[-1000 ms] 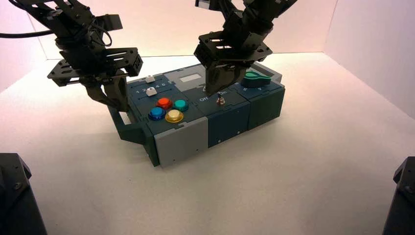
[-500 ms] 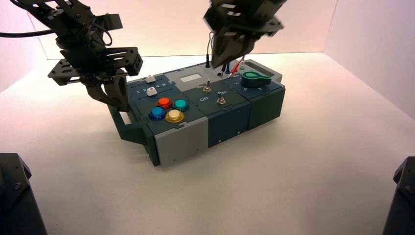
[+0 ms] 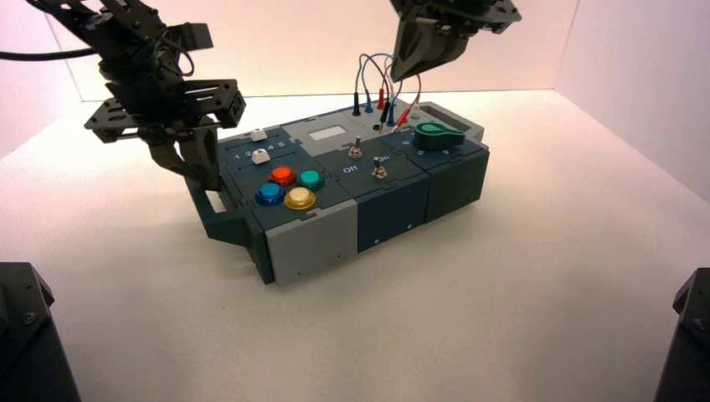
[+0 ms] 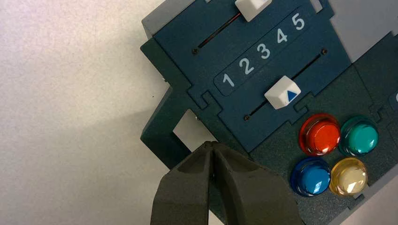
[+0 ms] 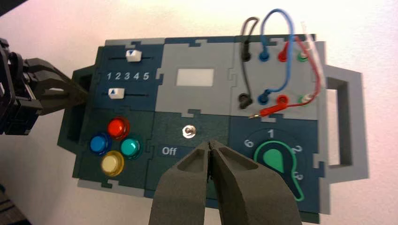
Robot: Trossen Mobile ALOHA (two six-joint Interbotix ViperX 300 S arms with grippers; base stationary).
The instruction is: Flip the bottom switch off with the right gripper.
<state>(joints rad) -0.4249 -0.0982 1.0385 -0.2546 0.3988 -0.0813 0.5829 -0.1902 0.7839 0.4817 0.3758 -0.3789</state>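
The bottom switch (image 3: 379,172) is a stubby silver toggle on the dark blue panel, between the white "Off" and "On" lettering, nearer the box's front than the taller silver toggle (image 3: 355,152). My right gripper (image 3: 401,74) hangs shut and empty high above the switch panel, in front of the wires, well clear of the switch. In the right wrist view its shut fingertips (image 5: 210,143) hide the bottom switch; the taller toggle (image 5: 189,131) shows just beyond them. My left gripper (image 3: 203,178) is shut and empty at the box's left handle (image 4: 164,136).
The box (image 3: 389,213) also bears red, teal, blue and yellow buttons (image 3: 290,187), two white sliders (image 3: 259,156), a green knob (image 3: 434,132) and looped wires (image 3: 377,84). White walls stand behind and to the right. Dark arm bases sit at both front corners.
My right gripper has risen from just over the switches to high above them. The left arm and the box have not moved.
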